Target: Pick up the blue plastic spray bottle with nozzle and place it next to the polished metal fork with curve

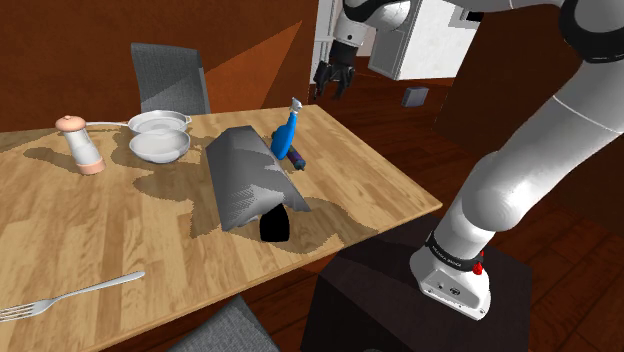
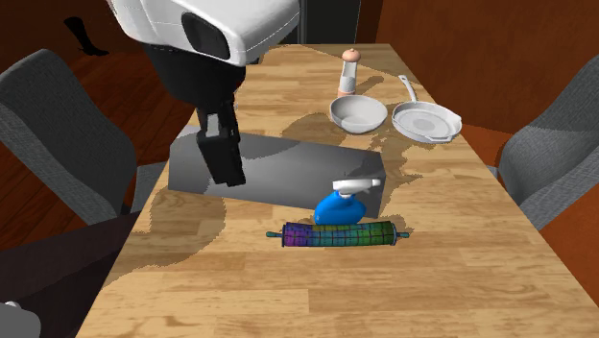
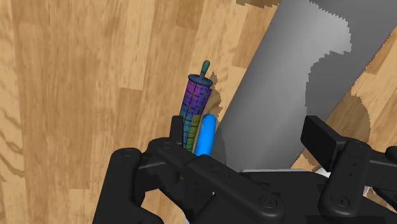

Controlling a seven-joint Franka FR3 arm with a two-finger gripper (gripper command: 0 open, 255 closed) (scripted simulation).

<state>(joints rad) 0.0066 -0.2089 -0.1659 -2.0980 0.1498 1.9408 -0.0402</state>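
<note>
black and closest to the lens, the gripper [image 3: 247, 127] hangs above the wooden table [image 1: 80, 230] with its two fingers spread wide and nothing between them. below it i count one spray bottle [image 2: 338, 205], one rolling pin [image 2: 344, 234] and one grey box [image 2: 288, 168]. the bottle is bright blue, with a rounded body and a white nozzle head. it sits tilted on the tabletop between the box and the rolling pin, just beside both. the pin is a patchwork of purple, green and blue with dark teal handles. further along stand one white pan [image 1: 160, 123] with a handle, one white bowl [image 1: 160, 147] and one pale grinder [image 1: 80, 143]. one metal fork [image 1: 70, 296] lies at the opposite end, well apart from the bottle. two grey chairs [image 2: 58, 134] flank the table.
</note>
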